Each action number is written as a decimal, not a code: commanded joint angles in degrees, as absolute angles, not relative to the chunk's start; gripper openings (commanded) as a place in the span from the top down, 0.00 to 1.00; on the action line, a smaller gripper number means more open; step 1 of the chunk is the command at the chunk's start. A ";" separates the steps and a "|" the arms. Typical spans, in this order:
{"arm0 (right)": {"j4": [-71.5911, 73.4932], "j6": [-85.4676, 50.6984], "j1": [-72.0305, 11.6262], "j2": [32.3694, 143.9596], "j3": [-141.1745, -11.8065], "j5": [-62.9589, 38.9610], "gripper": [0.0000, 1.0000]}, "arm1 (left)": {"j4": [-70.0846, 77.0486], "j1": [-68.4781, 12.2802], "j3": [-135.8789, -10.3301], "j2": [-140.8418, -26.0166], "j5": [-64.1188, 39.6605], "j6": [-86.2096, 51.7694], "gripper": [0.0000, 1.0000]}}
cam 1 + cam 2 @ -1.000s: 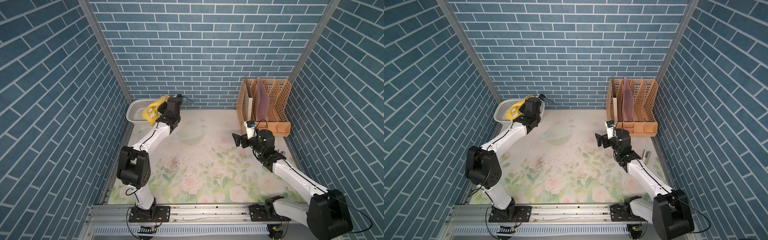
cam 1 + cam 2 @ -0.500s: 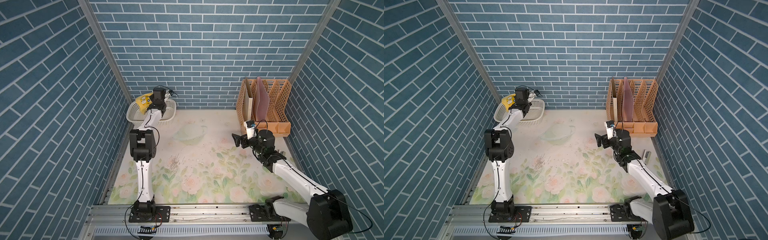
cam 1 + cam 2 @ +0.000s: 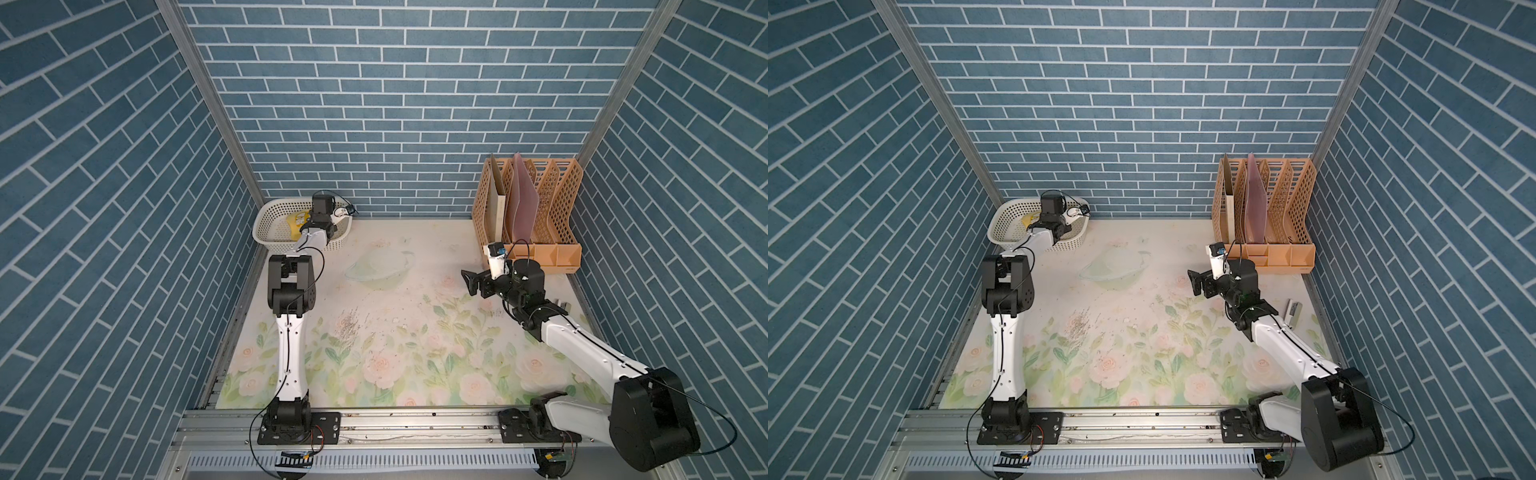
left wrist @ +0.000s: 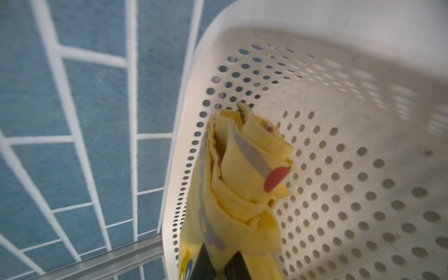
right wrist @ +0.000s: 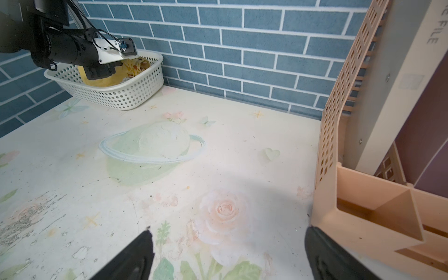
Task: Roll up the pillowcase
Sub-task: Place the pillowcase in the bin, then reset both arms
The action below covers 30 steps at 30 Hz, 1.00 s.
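The pillowcase (image 4: 242,181) is a yellow rolled bundle lying inside the white perforated basket (image 4: 184,121) at the table's far left corner. Both top views show a bit of the yellow pillowcase (image 3: 297,220) (image 3: 1029,219) beside the left wrist. My left gripper (image 4: 219,257) reaches down into the basket, its two black fingers close together with a fold of the cloth between them. The right wrist view shows the same gripper (image 5: 99,71) low over the basket (image 5: 116,97). My right gripper (image 3: 471,280) (image 5: 228,232) hovers open and empty over the table's right side.
A tan file organiser (image 3: 536,208) holding folders stands at the back right, close to my right gripper. A small grey object (image 3: 1293,311) lies by the right wall. The floral table covering (image 3: 395,332) spans the table. Blue brick walls enclose three sides.
My left arm swung the pillowcase leftward from the basket's near rim to over the basket and lowered it inside. The right arm has not moved.
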<state>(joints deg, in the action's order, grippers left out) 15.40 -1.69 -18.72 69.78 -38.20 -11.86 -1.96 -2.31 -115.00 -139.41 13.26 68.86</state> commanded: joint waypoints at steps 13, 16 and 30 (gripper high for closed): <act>13.94 -1.91 -18.45 72.28 -43.57 -9.55 0.00 | -21.71 -3.96 -124.65 -131.38 9.25 54.97 0.00; 14.20 -1.00 -18.19 72.76 -45.16 -6.71 0.00 | -24.50 -3.96 -120.36 -122.51 4.70 45.38 0.00; 50.91 4.48 -8.42 77.58 -23.72 18.16 0.00 | 33.25 -9.76 -29.61 -73.35 37.69 -7.58 0.00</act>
<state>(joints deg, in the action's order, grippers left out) 38.20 2.46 -11.07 75.00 -25.50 15.40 19.88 -5.54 -35.86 -70.30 27.03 -0.40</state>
